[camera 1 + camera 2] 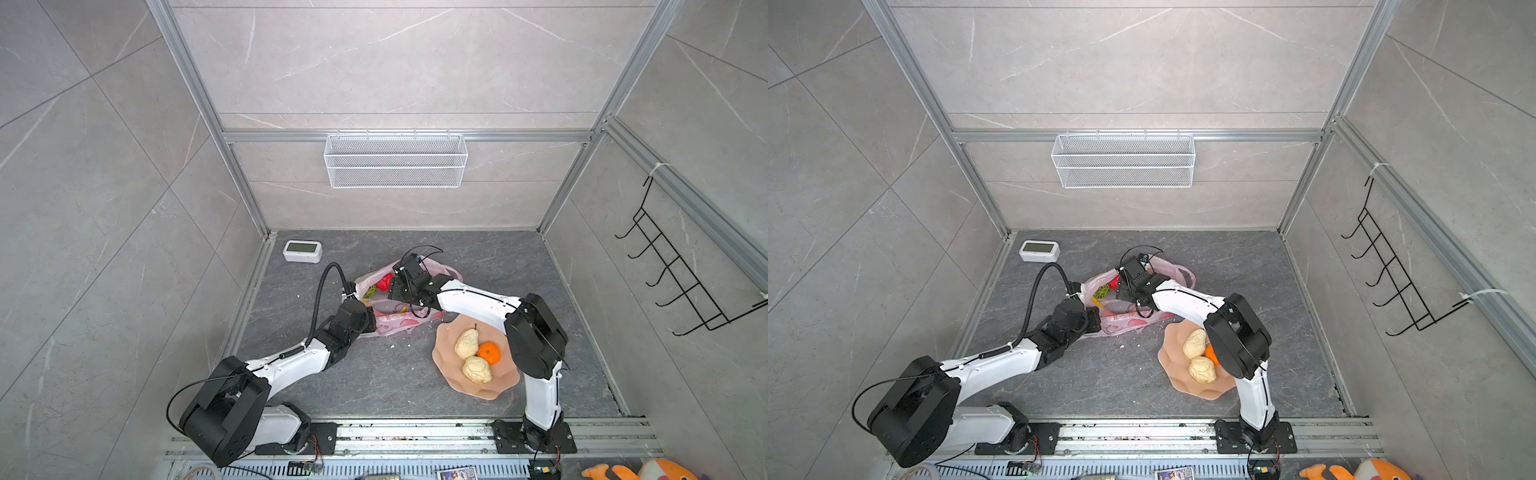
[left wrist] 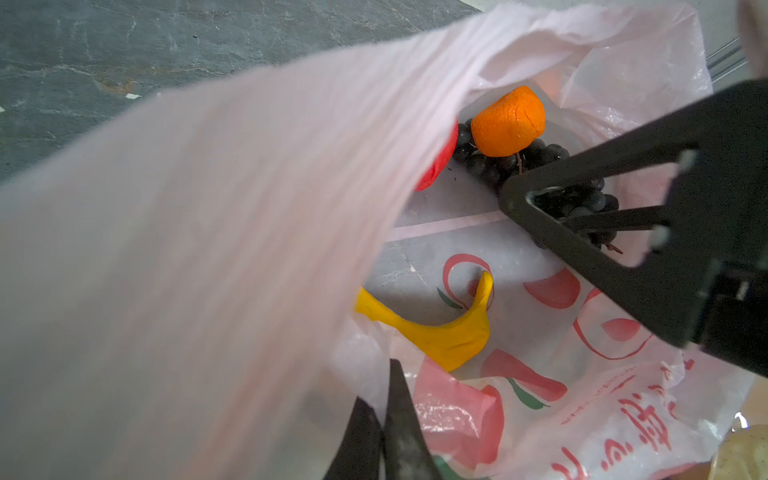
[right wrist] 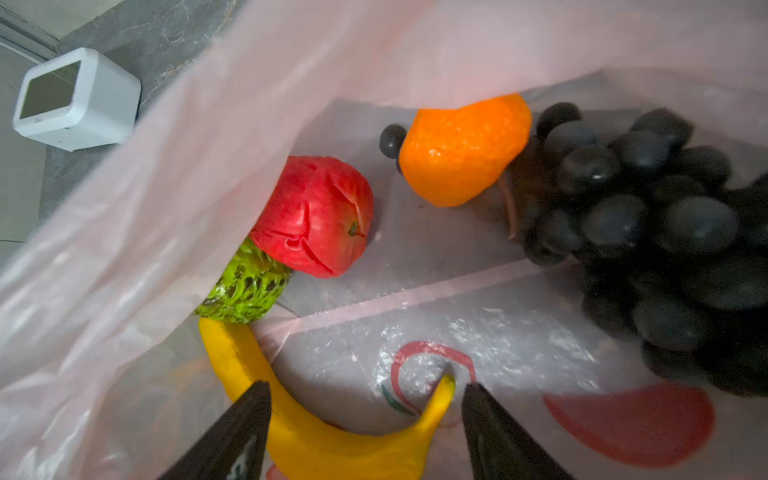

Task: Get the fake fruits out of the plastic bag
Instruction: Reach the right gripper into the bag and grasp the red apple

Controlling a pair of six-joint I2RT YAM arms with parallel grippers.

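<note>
Two arms: in both top views the left arm [image 1: 291,361] and the right arm [image 1: 469,297] reach to the plastic bag [image 1: 399,322]. The bag lies mid-table, far and left of the dish [image 1: 446,376].
Dish load: cream lumps [image 1: 466,343], two of them, and the orange on the dish [image 1: 489,352], all touching.
Bag from above: the red apple [image 1: 384,282] and the green ball [image 1: 370,292] show at its left part.
Far left corner: a white device [image 1: 302,251], well apart from the bag.
Left wrist view: the left gripper [image 2: 380,382] has its jaws pressed together on the bag's film. The bag's upper layer stands raised across the view.
Under that layer: the banana [image 2: 440,332], the orange in the bag [image 2: 509,120] and the grape bunch [image 2: 548,156].
Right wrist view: the right gripper [image 3: 365,386] is inside the bag. Its jaws are wide apart, one on either side of the banana's curved end, and hold nothing.
Contacts inside the bag: the apple touches the green ball, the banana lies just beside the ball, and the orange rests against the grapes.
</note>
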